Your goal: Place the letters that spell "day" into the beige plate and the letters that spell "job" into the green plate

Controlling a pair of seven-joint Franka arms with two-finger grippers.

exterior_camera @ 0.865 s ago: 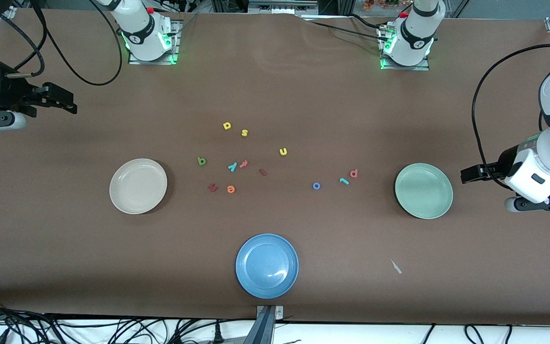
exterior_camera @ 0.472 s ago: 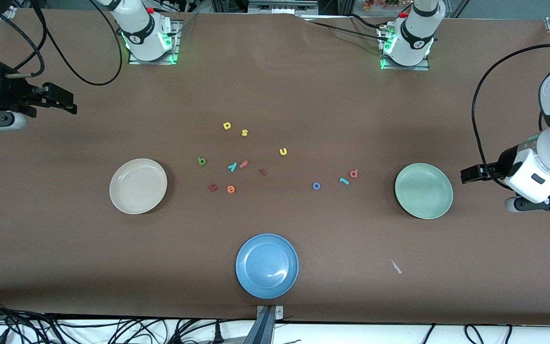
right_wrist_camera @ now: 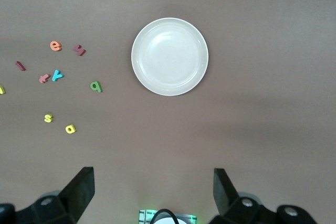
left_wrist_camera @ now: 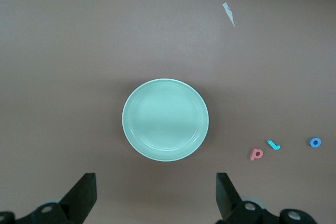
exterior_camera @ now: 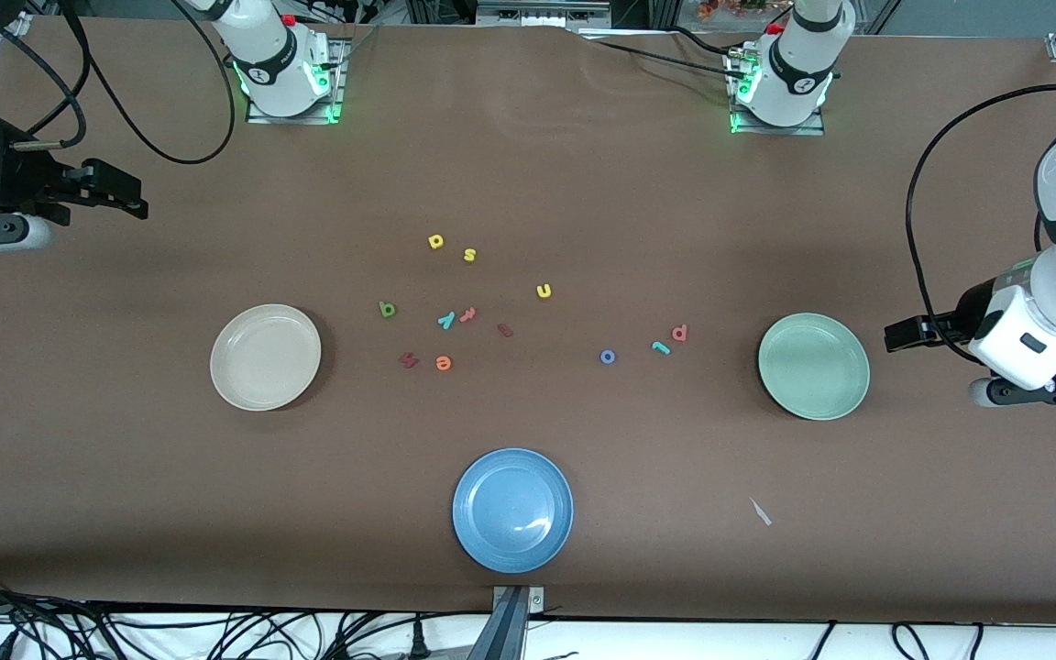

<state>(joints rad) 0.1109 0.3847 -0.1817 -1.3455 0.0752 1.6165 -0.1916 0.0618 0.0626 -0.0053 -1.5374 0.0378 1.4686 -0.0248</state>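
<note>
The beige plate (exterior_camera: 221, 362) (right_wrist_camera: 169, 56) lies toward the right arm's end, the green plate (exterior_camera: 813, 366) (left_wrist_camera: 165, 119) toward the left arm's end; both hold nothing. Between them lie the yellow round-bowled letter (exterior_camera: 436, 242) (right_wrist_camera: 70, 128), the dark green letter (exterior_camera: 388, 310) (right_wrist_camera: 95, 86) and the teal "y" (exterior_camera: 445, 320) (right_wrist_camera: 56, 75). Closer to the green plate are the blue "o" (exterior_camera: 608, 357) (left_wrist_camera: 315, 142), teal "j" (exterior_camera: 661, 347) (left_wrist_camera: 273, 144) and salmon-pink letter (exterior_camera: 679, 333) (left_wrist_camera: 256, 153). My left gripper (exterior_camera: 895, 335) (left_wrist_camera: 156, 182) hangs open over bare table beside the green plate. My right gripper (exterior_camera: 136, 197) (right_wrist_camera: 152, 179) is open above the table's right-arm end.
A blue plate (exterior_camera: 512, 510) sits near the front edge. Other letters lie among the task's: yellow "s" (exterior_camera: 469, 255), yellow "u" (exterior_camera: 544, 291), orange "e" (exterior_camera: 443, 363), a salmon one (exterior_camera: 467, 314) and two dark red ones (exterior_camera: 409, 360) (exterior_camera: 505, 330). A white scrap (exterior_camera: 760, 511) lies nearer the front camera than the green plate.
</note>
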